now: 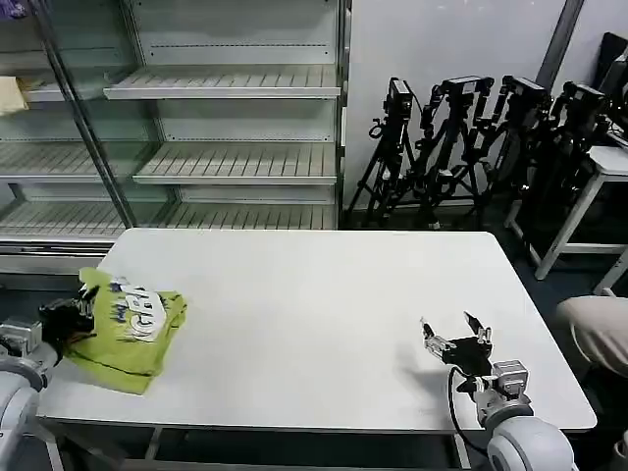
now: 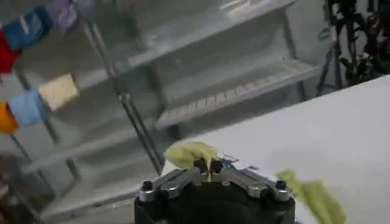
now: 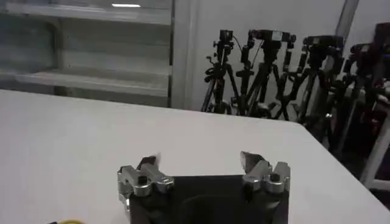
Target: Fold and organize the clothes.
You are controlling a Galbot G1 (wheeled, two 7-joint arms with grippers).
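Nearest to us, at the bottom of the head view, our two arms reach onto a white table (image 1: 314,324). Our left gripper (image 1: 82,307) is raised above the table's left edge, its fingers pressed together and pinching the near-left edge of the T-shirt (image 1: 132,329). In the left wrist view, those fingers (image 2: 209,168) meet on a bunched fold of lime cloth. This yellow-green shirt hangs in a folded bundle from our left gripper, above the table's left front corner, with its white printed graphic (image 1: 139,312) showing. Our right gripper (image 1: 453,332) rests well apart, low over the table's right front area, its fingers spread wide and holding nothing. Behind the table stand bare metal shelves (image 1: 221,128) and a cluster of black tripods (image 1: 471,147). We judge the folding to be nearly complete. As for risks, the bundle lies close to the table's edge, so a pull toward us could drag it off. The pinch seems to hold a few layers, so moving it might let the folds fall open. Releasing while tugging could also leave the bundle rumpled.
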